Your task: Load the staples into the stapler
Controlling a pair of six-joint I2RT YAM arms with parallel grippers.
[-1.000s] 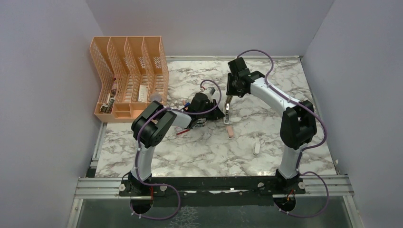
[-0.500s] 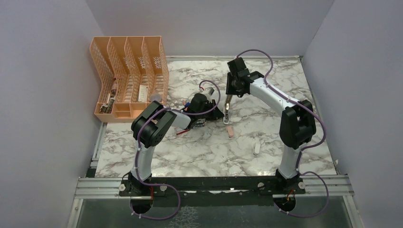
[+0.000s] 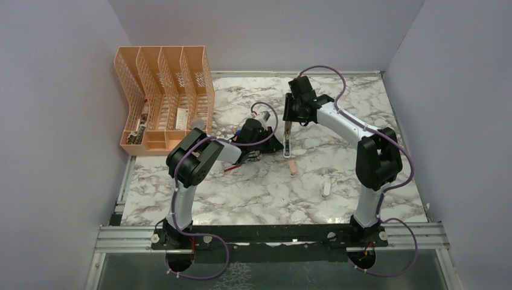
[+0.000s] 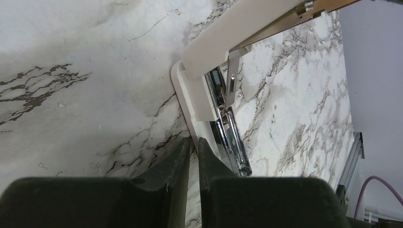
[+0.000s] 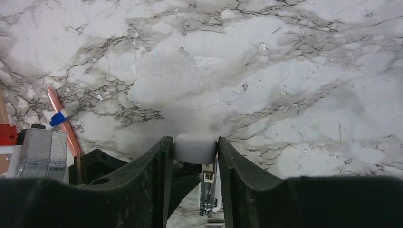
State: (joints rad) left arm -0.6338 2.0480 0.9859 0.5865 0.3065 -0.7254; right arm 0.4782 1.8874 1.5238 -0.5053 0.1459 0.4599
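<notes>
The white stapler stands hinged open at mid-table. Its white cover is lifted off the base, and the silver magazine is bared. My left gripper is nearly closed, and the thin edge of the base sits between its fingertips. My right gripper is partly open around the cover's rounded white end, from above. My left gripper's camera, a grey block with a red plug, shows at the left edge of the right wrist view.
An orange pen with a blue cap lies beside my left gripper. A short pink block and a small white piece lie nearer the front. An orange file rack stands at the back left.
My right gripper has shifted slightly left with the cover in it. The left gripper has edged a little to the left. The stapler stays open.
</notes>
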